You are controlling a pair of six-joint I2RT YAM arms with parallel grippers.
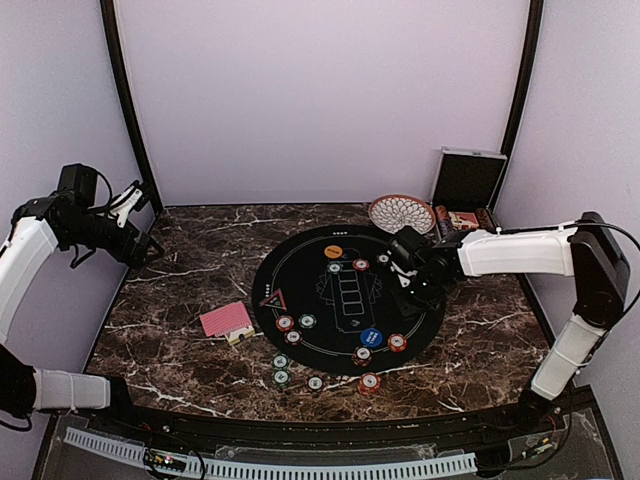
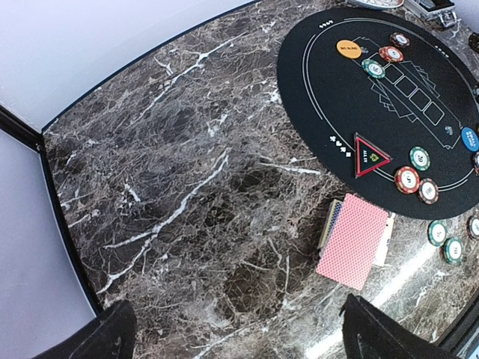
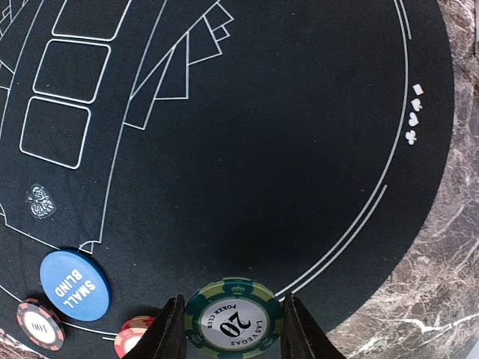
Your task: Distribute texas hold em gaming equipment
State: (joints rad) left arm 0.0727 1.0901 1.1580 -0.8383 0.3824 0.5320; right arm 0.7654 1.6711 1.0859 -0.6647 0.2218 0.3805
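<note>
My right gripper [image 3: 234, 323] is shut on a green "20" poker chip [image 3: 234, 318], held above the right part of the round black poker mat [image 1: 345, 295]; the gripper hides it in the top view [image 1: 407, 283]. A blue small-blind disc [image 3: 75, 285] and red chips [image 3: 40, 324] lie to the chip's left. An orange disc [image 1: 333, 252] lies at the mat's far side. The pink-backed card stack [image 2: 353, 239] lies left of the mat. My left gripper [image 2: 239, 338] is open and empty, raised over the table's left side [image 1: 135, 228].
A patterned bowl [image 1: 401, 213] and an open silver case [image 1: 467, 180] stand at the back right. Several chips [image 1: 281, 370] lie on the marble in front of the mat. A red triangle marker [image 2: 370, 155] lies on the mat's left edge.
</note>
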